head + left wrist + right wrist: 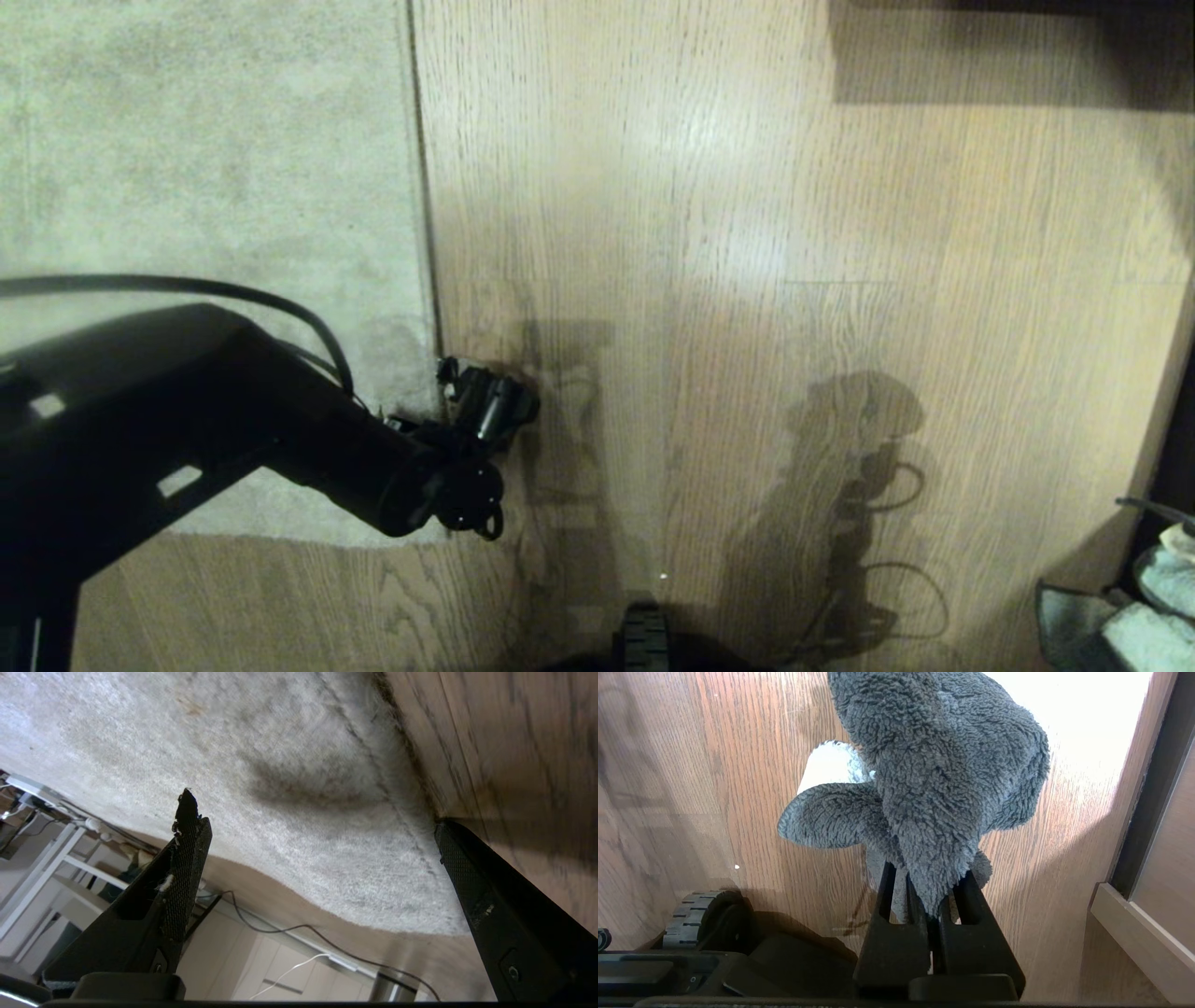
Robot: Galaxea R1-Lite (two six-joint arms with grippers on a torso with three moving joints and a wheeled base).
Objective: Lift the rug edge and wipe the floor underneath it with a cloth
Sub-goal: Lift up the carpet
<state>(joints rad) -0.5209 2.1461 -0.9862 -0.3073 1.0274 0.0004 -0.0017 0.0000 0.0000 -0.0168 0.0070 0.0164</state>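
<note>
Pale rug edge (425, 280) lies flat on sheeny wood-plank floor (747, 280).

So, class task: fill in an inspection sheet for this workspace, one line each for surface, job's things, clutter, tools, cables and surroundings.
Surface: wood-grain floor, arm shadows on it.
Job's things: rug edge lying flat on the floor; grey cloth hanging from the right tool.
Clutter: nothing seen.
Tools: left tool open, low at the rug edge near its corner, one finger over the pile; right tool shut on the cloth.
Cables: black cable looping over the left arm.
Surroundings: cupboard fronts and white frames past the rug.
</note>
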